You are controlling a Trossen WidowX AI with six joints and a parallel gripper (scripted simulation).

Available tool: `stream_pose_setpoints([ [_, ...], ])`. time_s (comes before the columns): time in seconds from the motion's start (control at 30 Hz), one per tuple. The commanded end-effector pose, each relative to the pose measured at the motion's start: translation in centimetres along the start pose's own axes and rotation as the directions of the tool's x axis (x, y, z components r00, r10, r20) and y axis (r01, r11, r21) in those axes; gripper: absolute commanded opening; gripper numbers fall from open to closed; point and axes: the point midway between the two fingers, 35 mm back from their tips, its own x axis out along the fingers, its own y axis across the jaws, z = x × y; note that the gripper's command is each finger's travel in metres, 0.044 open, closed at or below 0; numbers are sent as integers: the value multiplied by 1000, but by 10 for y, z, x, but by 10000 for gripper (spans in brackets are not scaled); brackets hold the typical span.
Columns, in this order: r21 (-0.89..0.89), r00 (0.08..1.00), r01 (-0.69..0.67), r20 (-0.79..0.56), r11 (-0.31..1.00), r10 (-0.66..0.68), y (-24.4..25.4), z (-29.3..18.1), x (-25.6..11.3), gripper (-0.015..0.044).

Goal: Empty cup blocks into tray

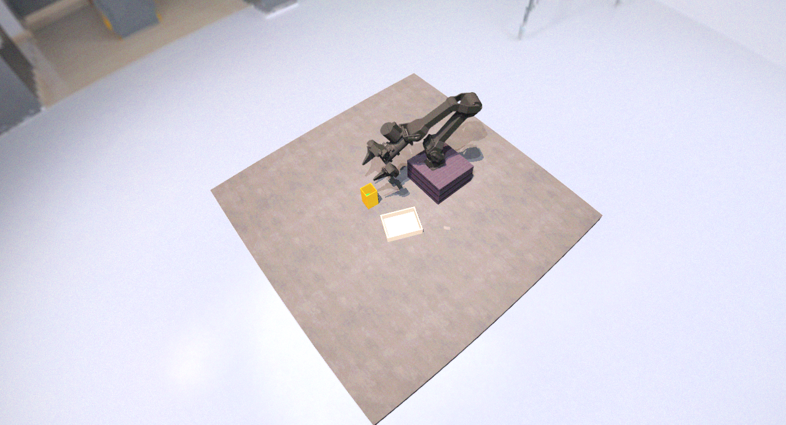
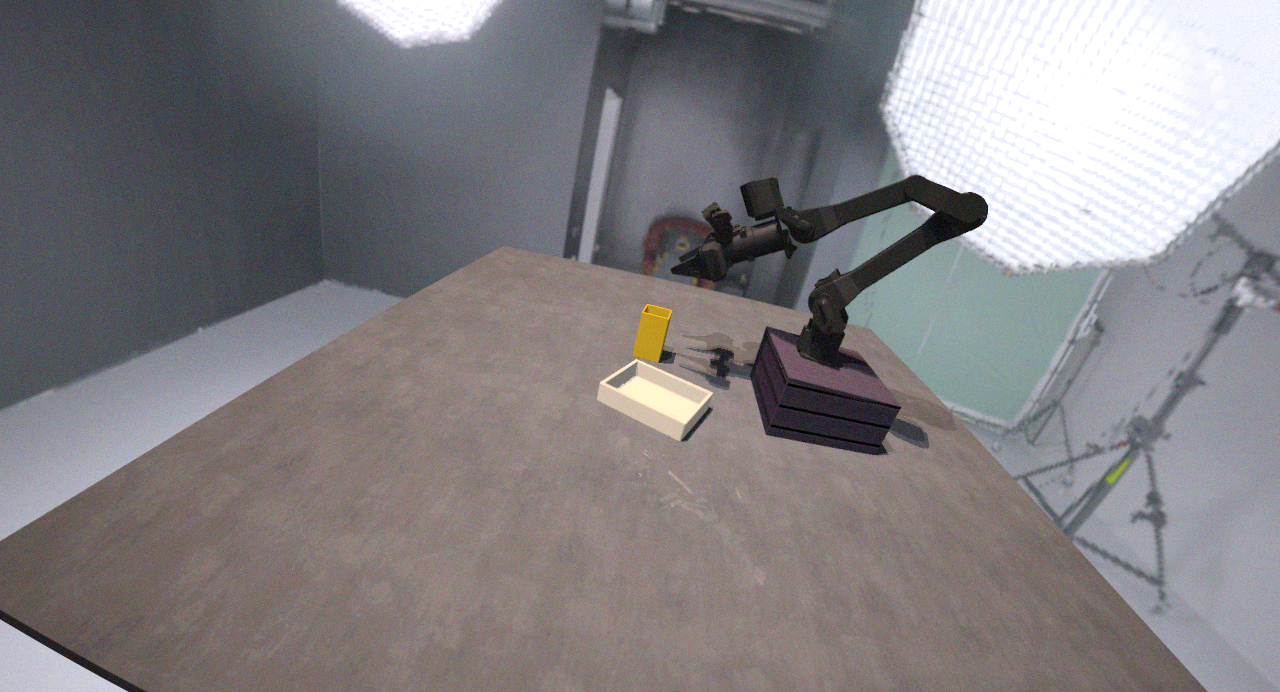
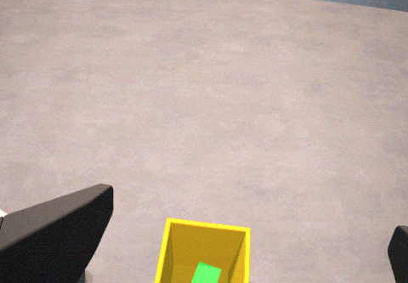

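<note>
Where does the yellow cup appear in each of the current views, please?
Top: the yellow cup stands just left of centre, up and left of the tray.
Exterior: near the centre, just behind the tray.
Wrist: at the bottom edge, partly cut off, a green block inside.
Shared landmark: the brown table top.

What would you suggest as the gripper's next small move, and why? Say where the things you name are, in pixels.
I would probably ease the gripper (image 1: 369,168) (image 3: 251,217) down and forward, fingers kept open, until they straddle the yellow cup (image 1: 369,198) (image 2: 652,333) (image 3: 208,242). The cup stands upright on the table, a green block inside, and in the wrist view it appears between the widely parted fingers, which hold nothing.
</note>
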Motion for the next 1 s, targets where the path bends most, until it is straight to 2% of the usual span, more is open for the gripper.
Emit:
stream_pose_setpoints([
  [0.0,5,997,-52,-63,999,53,16,-35,-6,440],
  [0.97,12,994,-65,-90,998,66,19,-82,26,440],
])
